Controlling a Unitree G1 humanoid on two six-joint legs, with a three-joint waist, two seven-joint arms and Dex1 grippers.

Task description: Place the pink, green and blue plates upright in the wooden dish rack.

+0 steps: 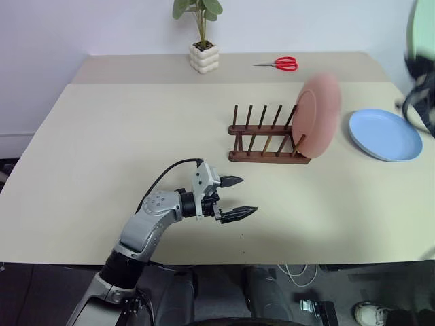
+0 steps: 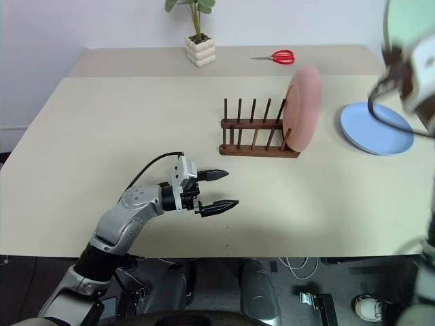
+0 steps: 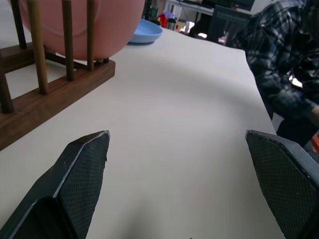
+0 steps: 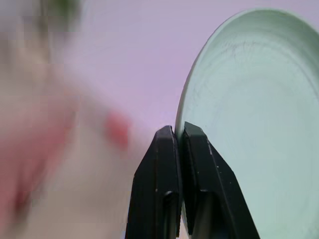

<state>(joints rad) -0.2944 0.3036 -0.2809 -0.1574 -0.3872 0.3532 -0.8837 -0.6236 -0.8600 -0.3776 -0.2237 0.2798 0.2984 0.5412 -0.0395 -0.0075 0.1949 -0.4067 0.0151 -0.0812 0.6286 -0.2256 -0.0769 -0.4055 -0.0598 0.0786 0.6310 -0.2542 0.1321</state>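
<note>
The pink plate (image 1: pixel 319 115) stands upright at the right end of the wooden dish rack (image 1: pixel 262 132), whose other slots are free. To the right of the rack, the blue plate (image 1: pixel 385 134) lies flat on the table. My right gripper (image 4: pixel 178 137) is raised high at the far right, shut on the rim of the green plate (image 4: pixel 254 124), which hangs in the air above the blue one. Over the table's front middle, my left gripper (image 1: pixel 248 196) is open with nothing between its fingers, pointing toward the right, well short of the rack.
Red scissors (image 1: pixel 279 64) and a potted plant (image 1: pixel 202 41) sit at the back of the beige table (image 1: pixel 122 122). A person in a plaid shirt (image 3: pixel 279 59) sits beyond the table's right side. Cables hang below the front edge.
</note>
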